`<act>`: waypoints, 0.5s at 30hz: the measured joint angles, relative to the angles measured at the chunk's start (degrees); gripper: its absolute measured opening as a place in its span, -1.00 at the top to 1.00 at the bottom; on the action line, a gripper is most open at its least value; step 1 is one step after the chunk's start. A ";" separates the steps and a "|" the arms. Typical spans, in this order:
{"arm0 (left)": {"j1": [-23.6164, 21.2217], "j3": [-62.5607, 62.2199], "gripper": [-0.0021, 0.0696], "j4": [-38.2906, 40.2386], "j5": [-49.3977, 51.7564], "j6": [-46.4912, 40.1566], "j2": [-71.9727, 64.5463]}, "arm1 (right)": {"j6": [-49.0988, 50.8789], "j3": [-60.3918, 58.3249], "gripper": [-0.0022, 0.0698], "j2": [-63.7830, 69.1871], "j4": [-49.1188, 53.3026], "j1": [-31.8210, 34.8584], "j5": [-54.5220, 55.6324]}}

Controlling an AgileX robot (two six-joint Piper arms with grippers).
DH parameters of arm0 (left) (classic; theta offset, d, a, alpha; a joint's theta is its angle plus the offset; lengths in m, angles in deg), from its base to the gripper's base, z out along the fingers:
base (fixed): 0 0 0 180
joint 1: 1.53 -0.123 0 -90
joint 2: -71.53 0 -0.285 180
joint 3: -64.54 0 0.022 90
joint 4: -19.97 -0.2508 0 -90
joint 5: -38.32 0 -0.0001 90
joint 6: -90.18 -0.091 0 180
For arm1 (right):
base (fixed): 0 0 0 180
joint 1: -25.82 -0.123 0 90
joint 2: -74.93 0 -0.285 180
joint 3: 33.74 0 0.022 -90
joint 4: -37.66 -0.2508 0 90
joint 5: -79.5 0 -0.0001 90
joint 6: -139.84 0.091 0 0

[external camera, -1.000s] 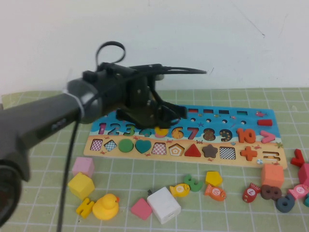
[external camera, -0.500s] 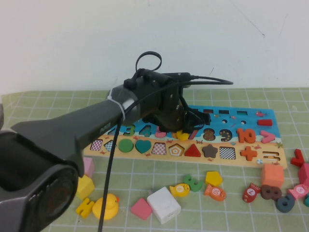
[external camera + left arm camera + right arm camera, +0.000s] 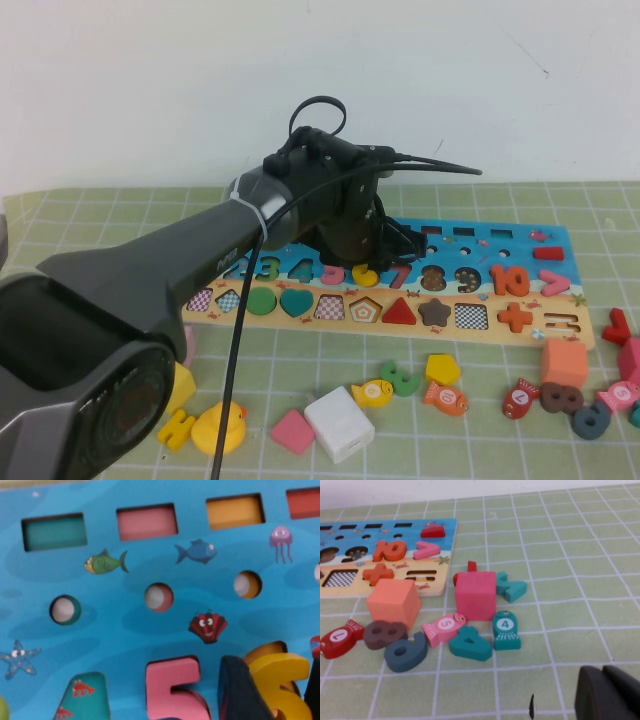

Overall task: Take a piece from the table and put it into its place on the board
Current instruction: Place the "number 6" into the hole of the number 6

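High view, my entry: left gripper [image 3: 368, 262] over the board [image 3: 560, 262], jaws clamped on the 6 [image 3: 365, 274], which stands upright in the numeral row, just at 3 o'clock of the pink 5 [image 3: 172, 690]. Green grid mat [image 3: 480, 440], white wall. Right gripper [image 3: 607, 695] hangs over the mat, jaws together.

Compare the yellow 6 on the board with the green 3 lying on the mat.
The yellow 6 sits in the number row of the board, between the fingers of the left gripper; the green 3 lies loose on the mat with nothing holding it. The 6 is bright yellow, the 3 green. Both are flat numerals of about the same size. The right gripper hovers over the mat.
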 joint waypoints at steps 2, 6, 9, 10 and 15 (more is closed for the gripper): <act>0.00 0.00 0.25 -0.18 0.00 0.24 -0.04 | 0.00 0.00 0.95 0.00 0.00 0.00 0.00; 0.00 -0.09 0.25 -0.80 0.00 0.24 -0.37 | -0.05 0.00 0.95 0.00 0.00 0.00 0.00; 0.00 -0.09 0.25 -0.90 -0.12 0.31 -0.37 | -0.05 0.00 0.95 0.00 0.00 0.00 0.00; 0.00 -0.09 0.25 -0.90 -0.12 0.31 -0.39 | -0.05 0.00 0.95 0.00 0.00 0.00 0.00; 0.05 -0.09 0.25 -0.57 -0.35 0.36 -0.49 | -0.05 0.00 0.95 0.00 0.00 0.00 0.00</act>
